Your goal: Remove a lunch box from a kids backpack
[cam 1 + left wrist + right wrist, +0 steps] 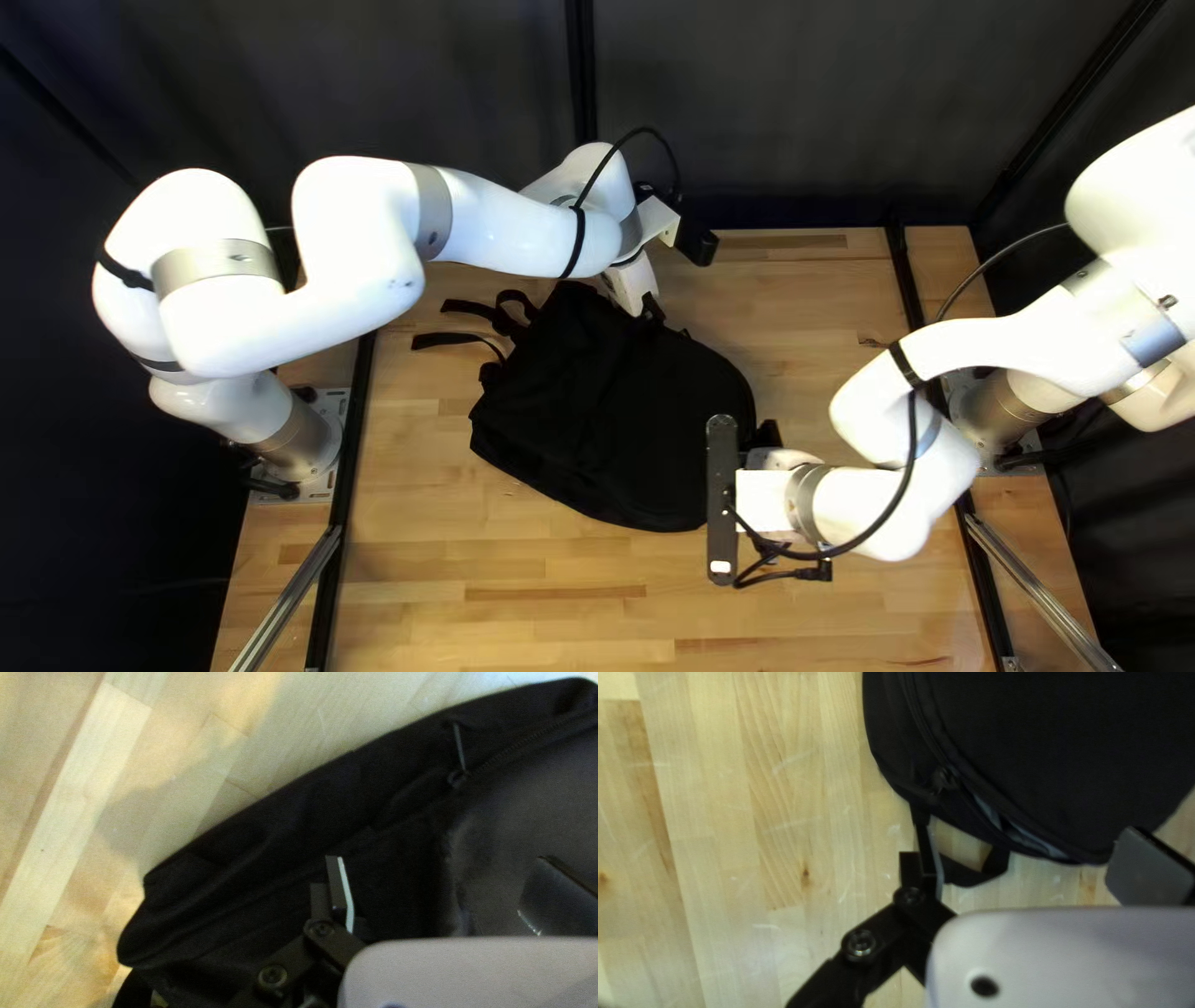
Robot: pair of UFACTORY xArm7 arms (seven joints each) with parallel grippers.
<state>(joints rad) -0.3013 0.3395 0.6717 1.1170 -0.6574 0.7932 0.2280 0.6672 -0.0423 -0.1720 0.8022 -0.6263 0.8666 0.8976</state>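
Robotics lab; robot arms (504,227); curtain (797,112); wooden table (523,554)

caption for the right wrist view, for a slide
Right gripper, jaws open, at the edge of a black backpack, its zip partly undone, on a wooden table.

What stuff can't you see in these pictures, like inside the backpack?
- Inside the backpack, top left view: its black outside hides it. No lunch box shows.
- Past the zipper gap, right wrist view: too narrow and dark.
- My right jaws, top left view: hidden under the black camera bar and wrist.
- One end of the backpack, left wrist view: cut off by the edge.
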